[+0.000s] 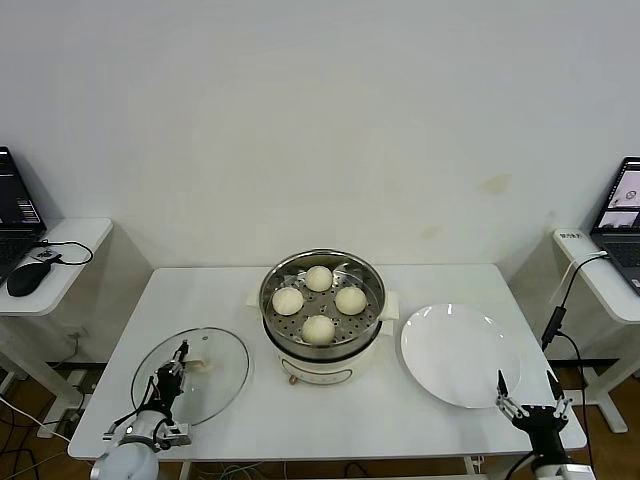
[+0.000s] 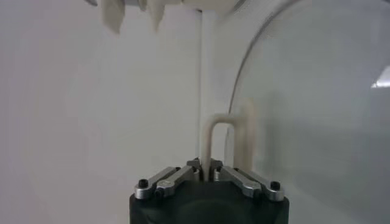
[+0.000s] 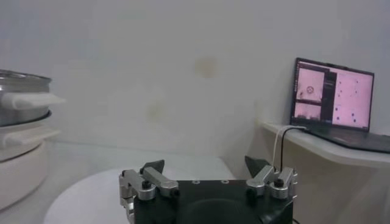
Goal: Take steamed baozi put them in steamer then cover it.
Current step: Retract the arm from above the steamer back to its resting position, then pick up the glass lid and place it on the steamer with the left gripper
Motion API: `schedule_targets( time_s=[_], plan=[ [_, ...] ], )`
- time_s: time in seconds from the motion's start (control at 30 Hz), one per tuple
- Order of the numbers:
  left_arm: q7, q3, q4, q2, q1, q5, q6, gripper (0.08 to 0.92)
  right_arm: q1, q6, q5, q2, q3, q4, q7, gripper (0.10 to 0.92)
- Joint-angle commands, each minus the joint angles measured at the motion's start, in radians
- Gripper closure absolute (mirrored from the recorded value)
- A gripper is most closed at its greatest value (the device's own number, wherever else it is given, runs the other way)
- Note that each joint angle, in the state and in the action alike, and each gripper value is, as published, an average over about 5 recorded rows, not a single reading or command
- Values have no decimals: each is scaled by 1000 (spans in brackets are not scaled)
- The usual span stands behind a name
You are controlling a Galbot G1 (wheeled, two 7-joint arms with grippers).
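Several cream-white steamed baozi lie on the perforated tray inside the steel steamer at the table's middle. The cover, a clear glass lid, lies flat on the table to the steamer's left. My left gripper stands over the lid and is shut on its cream-white handle. In the left wrist view the left gripper pinches one leg of the arched handle, with the cover's glass beside it. My right gripper is parked open at the table's front right, holding nothing.
A flat white plate sits right of the steamer, close to the right gripper. Side desks carry a laptop at left and at right. The right wrist view shows the steamer and the right laptop.
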Motion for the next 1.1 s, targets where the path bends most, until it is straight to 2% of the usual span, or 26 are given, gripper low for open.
schedule_targets(
  time_s=[0.03, 0.37, 0.57, 0.7, 0.8, 1.0, 1.1],
  plan=[
    [-16, -73, -145, 45, 73, -39, 4, 857, 0, 0, -6, -3, -10, 5, -5, 203],
    [97, -159, -327, 172, 123, -182, 47, 857, -4, 1, -33, 6, -45, 18, -10, 203],
    [193, -136, -463, 269, 120, -285, 153, 857, -6, 4, -55, 8, -70, 18, -13, 203],
    [235, -29, -539, 316, 65, -342, 255, 857, -3, 7, -80, 14, -93, 13, -13, 203],
    [248, 82, -560, 326, 0, -332, 307, 857, 0, 14, -113, 16, -109, 4, -10, 203],
    [262, 314, -541, 298, -157, -265, 380, 857, 2, 32, -198, 33, -119, -11, 0, 203],
    [297, 417, -529, 266, -240, -219, 422, 857, 11, 44, -245, 54, -119, -24, 9, 203]
  ],
)
